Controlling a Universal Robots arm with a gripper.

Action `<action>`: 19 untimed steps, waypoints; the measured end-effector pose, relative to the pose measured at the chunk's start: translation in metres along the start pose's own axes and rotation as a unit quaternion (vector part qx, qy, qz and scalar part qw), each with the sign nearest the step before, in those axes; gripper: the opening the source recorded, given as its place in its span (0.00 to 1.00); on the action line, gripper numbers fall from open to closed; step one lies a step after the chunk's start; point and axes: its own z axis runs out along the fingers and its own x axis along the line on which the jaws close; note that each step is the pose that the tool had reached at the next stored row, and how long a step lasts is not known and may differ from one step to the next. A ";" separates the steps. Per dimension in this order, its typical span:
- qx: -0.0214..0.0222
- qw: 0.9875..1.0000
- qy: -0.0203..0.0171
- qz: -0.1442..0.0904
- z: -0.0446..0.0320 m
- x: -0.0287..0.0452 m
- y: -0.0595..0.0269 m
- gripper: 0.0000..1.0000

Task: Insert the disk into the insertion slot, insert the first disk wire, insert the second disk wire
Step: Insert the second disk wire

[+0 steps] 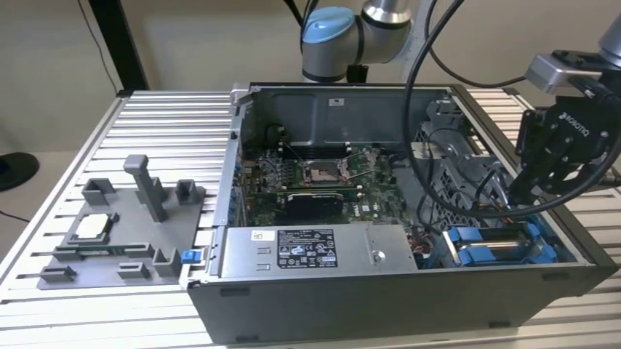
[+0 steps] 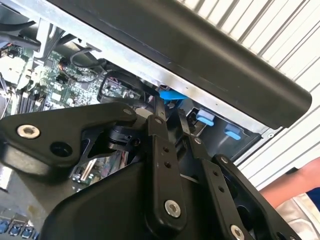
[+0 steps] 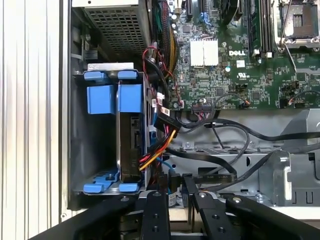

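The disk [image 3: 129, 145] stands on edge in the slot [image 3: 92, 150] at the case's [image 1: 388, 305] corner, open bay between it and the case wall, wires [image 3: 157, 150] crowding its inner edge, gripper [image 3: 172, 184] hanging close beside them, grip impossible to tell.

You're looking at one bench [image 1: 165, 116], one computer case [image 1: 388, 298], one power supply box [image 1: 315, 251], one processor socket [image 1: 321, 173], one insertion slot [image 3: 92, 150], one disk [image 3: 131, 145], one grey fixture [image 1: 116, 236] and one tool [image 3: 173, 191].

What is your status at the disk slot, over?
Gripper beside insertion slot. Disk sits in slot, on edge. Coloured wires crowd disk's edge, near gripper.
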 end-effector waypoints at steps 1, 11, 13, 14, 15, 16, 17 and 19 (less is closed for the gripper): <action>0.000 1.000 0.000 0.000 0.0002 -0.0002 0.0000 1.00; 0.000 1.000 0.000 0.000 0.0007 -0.0006 -0.0001 0.00; 0.000 1.000 0.000 0.000 0.0007 -0.0006 0.0000 0.00; 0.000 1.000 0.000 0.000 0.0007 -0.0006 0.0000 0.00; 0.000 1.000 0.000 0.000 0.0007 -0.0006 0.0001 0.00; 0.000 1.000 0.000 0.000 0.0005 -0.0005 0.0008 0.00; 0.001 1.000 0.000 0.000 0.0002 -0.0004 0.0015 0.00; 0.001 1.000 0.000 0.000 -0.0015 -0.0001 0.0029 0.00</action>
